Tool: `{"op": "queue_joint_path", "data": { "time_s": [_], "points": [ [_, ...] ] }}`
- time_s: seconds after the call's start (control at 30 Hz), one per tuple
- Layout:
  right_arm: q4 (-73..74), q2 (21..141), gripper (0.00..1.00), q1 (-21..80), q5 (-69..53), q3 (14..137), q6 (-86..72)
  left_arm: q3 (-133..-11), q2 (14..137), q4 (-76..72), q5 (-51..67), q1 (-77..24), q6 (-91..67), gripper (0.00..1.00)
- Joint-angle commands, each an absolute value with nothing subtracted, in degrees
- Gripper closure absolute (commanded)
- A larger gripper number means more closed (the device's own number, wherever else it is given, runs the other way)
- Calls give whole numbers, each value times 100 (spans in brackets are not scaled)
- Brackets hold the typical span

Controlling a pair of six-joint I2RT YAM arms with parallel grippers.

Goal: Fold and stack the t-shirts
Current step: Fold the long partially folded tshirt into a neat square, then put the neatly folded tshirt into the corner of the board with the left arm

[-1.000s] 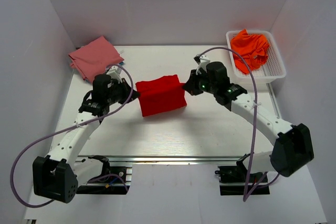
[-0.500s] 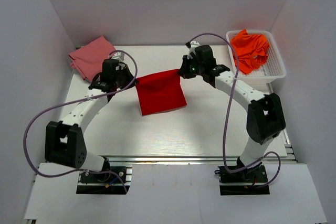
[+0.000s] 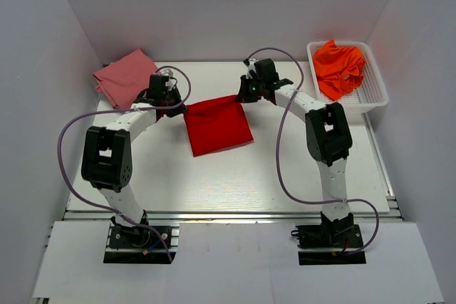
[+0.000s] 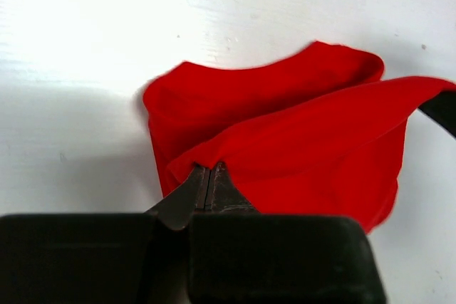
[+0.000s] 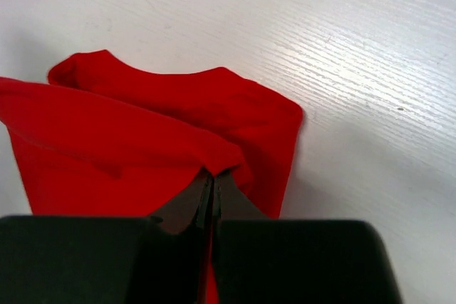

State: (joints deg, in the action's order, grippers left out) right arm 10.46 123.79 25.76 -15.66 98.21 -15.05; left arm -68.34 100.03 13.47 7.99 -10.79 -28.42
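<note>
A bright red t-shirt (image 3: 217,124) lies partly folded on the middle of the white table (image 3: 285,169). My left gripper (image 3: 181,107) is shut on its far left corner, and my right gripper (image 3: 240,97) is shut on its far right corner. In the left wrist view the left gripper (image 4: 209,167) pinches a raised fold of the red t-shirt (image 4: 299,133). The right wrist view shows the right gripper (image 5: 213,173) pinching the red t-shirt (image 5: 114,147) too. A dusty pink t-shirt (image 3: 127,76) lies folded at the far left. Orange t-shirts (image 3: 340,66) are heaped at the far right.
The orange shirts sit in a white mesh basket (image 3: 376,90) at the table's far right corner. White walls close in the back and both sides. Purple cables loop off both arms above the table.
Both grippers have carried the red shirt's held edge away from the arm bases toward the far side, spreading the cloth flatter. Both arms now reach out much further.
</note>
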Motion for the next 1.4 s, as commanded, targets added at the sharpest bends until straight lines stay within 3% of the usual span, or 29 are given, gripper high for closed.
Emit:
{"op": "queue_joint_path", "data": {
  "time_s": [0.0, 0.03, 0.07, 0.1, 0.13, 0.17, 0.3, 0.53, 0.63, 0.77, 0.97, 1.2, 1.37],
  "points": [
    [985, 12672, 100, 2435, -1792, 10309, -1556, -7215, 10203, 1300, 668, -958, -2760, 100],
    [993, 12717, 94, 2435, -1802, 10344, -1538, -7390, 10291, 1370, 616, -897, -2760, 97],
    [1028, 12805, 84, 2435, -1897, 10449, -1521, -7479, 10466, 1441, 615, -896, -2760, 83],
    [1046, 12858, 69, 2408, -1942, 10502, -1512, -7549, 10529, 1502, 546, -844, -2760, 61],
    [1046, 12928, 10, 2382, -1986, 10686, -1512, -7654, 10529, 1633, 397, -844, -2760, 10],
    [1168, 12990, 10, 2373, -2039, 10783, -1486, -7655, 10582, 1635, 396, -792, -2760, 0],
    [1362, 12894, 10, 2382, -2381, 11066, -1345, -7787, 10399, 1766, 325, -791, -2760, 0],
    [555, 11656, 10, 2452, -2986, 9356, -1406, -7400, 10230, 1626, 975, -791, -2628, 0],
    [413, 11549, 10, 2470, -3513, 9193, -1397, -7199, 10090, 1215, 1397, -844, -2330, 0],
    [300, 11899, 10, 2619, -4068, 9422, -1608, -7250, 10229, 318, 2545, -914, -2259, 0],
    [-368, 12673, 10, 2646, -3964, 9870, -2276, -7751, 11336, 106, 3066, -809, -2320, 0],
    [-808, 13568, 10, 2330, -2788, 9941, -3286, -8385, 12418, 483, 2962, -756, -2198, 0],
    [-1046, 13939, 10, 1995, -2627, 9449, -3788, -8253, 12594, -96, 3374, -651, -2013, 0]
  ]
}}
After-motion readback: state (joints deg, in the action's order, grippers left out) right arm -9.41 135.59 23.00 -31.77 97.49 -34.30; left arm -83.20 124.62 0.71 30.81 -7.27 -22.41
